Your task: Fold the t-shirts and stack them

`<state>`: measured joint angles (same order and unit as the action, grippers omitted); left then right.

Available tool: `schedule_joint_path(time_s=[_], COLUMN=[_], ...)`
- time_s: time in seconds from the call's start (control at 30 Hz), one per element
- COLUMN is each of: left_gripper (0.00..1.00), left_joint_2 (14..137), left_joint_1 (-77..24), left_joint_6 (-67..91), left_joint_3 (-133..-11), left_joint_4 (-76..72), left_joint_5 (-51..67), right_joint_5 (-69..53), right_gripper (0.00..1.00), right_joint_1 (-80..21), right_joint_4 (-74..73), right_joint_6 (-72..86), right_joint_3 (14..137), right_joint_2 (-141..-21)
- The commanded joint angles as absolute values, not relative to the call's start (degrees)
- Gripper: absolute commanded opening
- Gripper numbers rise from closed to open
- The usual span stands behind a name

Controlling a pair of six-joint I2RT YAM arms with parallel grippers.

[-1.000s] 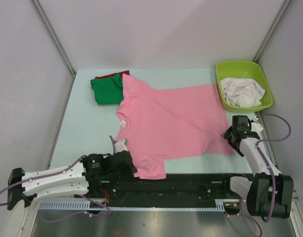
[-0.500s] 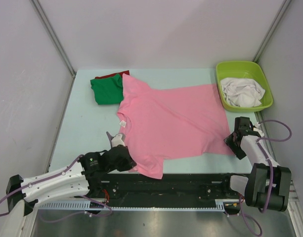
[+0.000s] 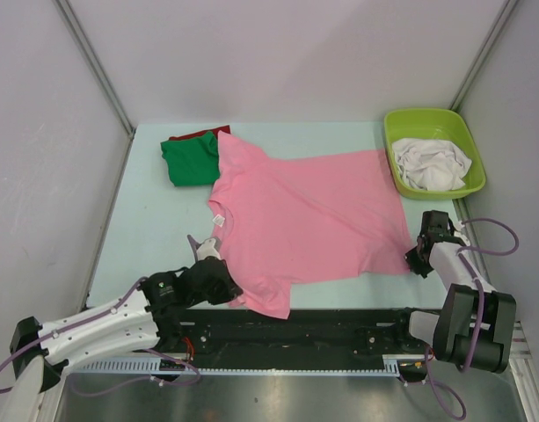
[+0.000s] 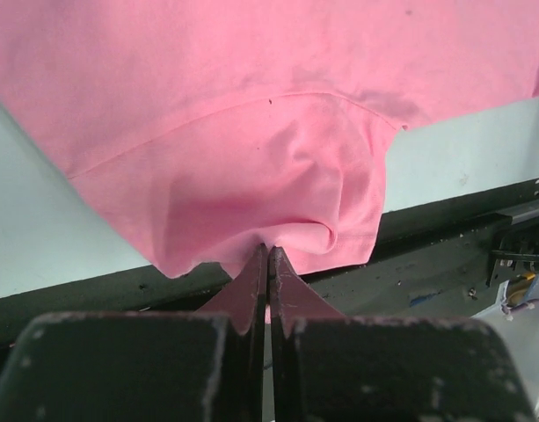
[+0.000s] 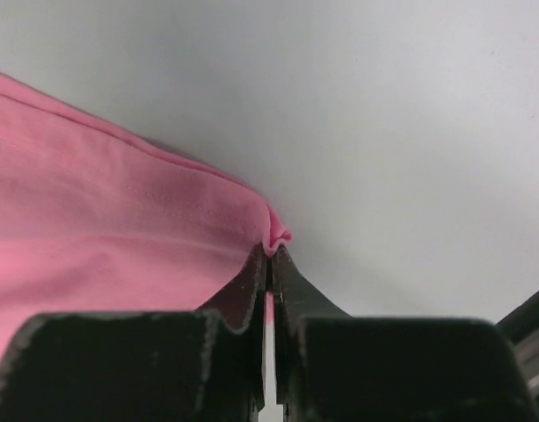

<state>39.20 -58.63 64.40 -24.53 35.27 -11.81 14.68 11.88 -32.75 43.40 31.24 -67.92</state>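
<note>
Now the pale surface [image 3: 146,220] is carrying the whole job, and the large pink t-shirt [image 3: 304,220] is lying spread across its middle, neck toward the left and hem toward the right, not yet folded. At the far right corner the lime-green tub [image 3: 392,132] is holding crumpled white t-shirts [image 3: 432,163] that are waiting their turn. At the far left, the green t-shirt [image 3: 192,163] is sitting folded on the red t-shirt [image 3: 199,134], forming the stack the pink one is probably joining.

What has just changed is on the right: the right claw [image 5: 270,251], gaping beside the cloth a second ago, has snapped closed and is now pinching the near right corner of the pink hem, with a small pucker of fabric rising between its jaws. The left claw [image 4: 267,257] is staying clamped on the hem of the near sleeve, the cloth bunching above it. With both near points gripped, the arms are likely getting ready to lift this edge and carry it over for the first fold. The small neck label [image 3: 215,220] is showing at the collar.
</note>
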Motion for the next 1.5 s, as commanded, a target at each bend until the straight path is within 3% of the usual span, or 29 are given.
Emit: schedule_joint_path(time_s=[0.0, 0.33, 0.8, 1.23, 1.47], left_gripper=[0.00, 0.00, 0.00, 0.00, 0.00], left_joint_2=[37.71, 38.67, 43.76, 50.88, 59.49], left_joint_1=[-57.40, -55.55, -46.68, -34.99, -32.26], left_joint_6=[63.28, 60.92, 54.06, 48.17, 44.74], left_joint_3=[-25.05, -30.58, -40.25, -43.50, -51.84], left_joint_4=[36.03, 38.14, 35.95, 28.14, 25.93], left_joint_5=[-12.39, -16.08, -17.58, -10.99, -8.70], right_joint_5=[11.87, 5.54, -1.23, -0.18, 1.84], right_gripper=[0.00, 0.00, 0.00, 0.00, 0.00], right_joint_1=[13.88, 13.98, 13.36, 9.32, 9.23], right_joint_4=[-29.88, -29.97, -25.23, -16.89, -13.19], right_joint_6=[42.10, 38.68, 33.84, 36.03, 36.74], right_joint_3=[29.36, 31.46, 35.86, 40.87, 42.54], right_joint_2=[-68.82, -56.35, -52.73, -64.33, -71.89])
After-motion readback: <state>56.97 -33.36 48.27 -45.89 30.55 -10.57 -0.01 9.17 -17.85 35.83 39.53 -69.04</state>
